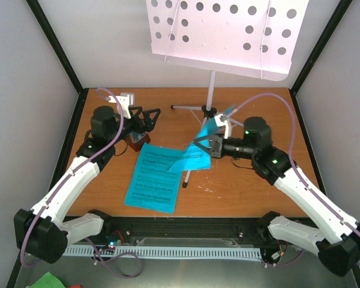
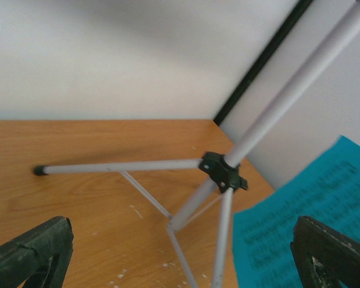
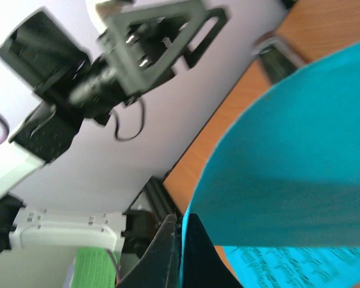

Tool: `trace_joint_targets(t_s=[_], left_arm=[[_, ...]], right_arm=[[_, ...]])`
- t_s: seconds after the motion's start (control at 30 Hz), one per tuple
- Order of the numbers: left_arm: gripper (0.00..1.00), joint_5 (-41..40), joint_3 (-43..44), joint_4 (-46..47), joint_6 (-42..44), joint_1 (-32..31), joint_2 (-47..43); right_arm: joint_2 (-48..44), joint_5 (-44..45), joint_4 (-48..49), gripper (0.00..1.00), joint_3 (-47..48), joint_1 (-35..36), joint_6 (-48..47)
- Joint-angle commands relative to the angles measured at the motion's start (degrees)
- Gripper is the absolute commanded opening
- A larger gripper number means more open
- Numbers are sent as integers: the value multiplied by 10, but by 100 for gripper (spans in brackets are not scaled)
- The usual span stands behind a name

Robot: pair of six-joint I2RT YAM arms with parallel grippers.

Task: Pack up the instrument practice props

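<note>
The pale silver music stand has its perforated desk (image 1: 228, 36) high at the back and its tripod legs (image 1: 195, 108) on the table. One cyan sheet-music page (image 1: 151, 179) lies flat on the wood. My right gripper (image 1: 200, 144) is shut on the edge of a second cyan page (image 1: 209, 127), held curled above the table; the right wrist view shows the jaws (image 3: 181, 240) pinching that page (image 3: 288, 168). My left gripper (image 1: 145, 117) hangs open and empty above the dark red-brown metronome (image 1: 135, 143). Ahead of the left gripper (image 2: 180, 264) are the tripod hub (image 2: 222, 171) and a cyan page (image 2: 306, 222).
Grey walls with black frame posts close in the wooden table (image 1: 240, 186) on three sides. A small white camera mount sits on the left gripper. The stand's pole (image 1: 211, 90) rises between the two grippers. A black rail (image 1: 186, 225) runs along the near edge.
</note>
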Motion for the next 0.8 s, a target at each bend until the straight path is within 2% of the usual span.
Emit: trace_joint_targets(t_s=[0.0,0.13,0.23,0.4,0.57,0.77], left_arm=[[99,-51,14,-39,18,38,-40],[99,-42,11,-55,9,74,-69],[99,-55,10,-66,13,84,-91],[99,-80,2,-78,17,85,-116],[100,-64,-21,-79,-6,85,-121],[99,-44,-70,-82,-24,85,-141]], right_arm=[[79,48,43,3,80,113,-50],[148,86,44,3,153,183,-99],[164,89,73,3,149,195,-92],[162,147,137,3,29,195,-40],[184,187,273,3,-148,195,100],[254,189,319,3,-210,196,202]])
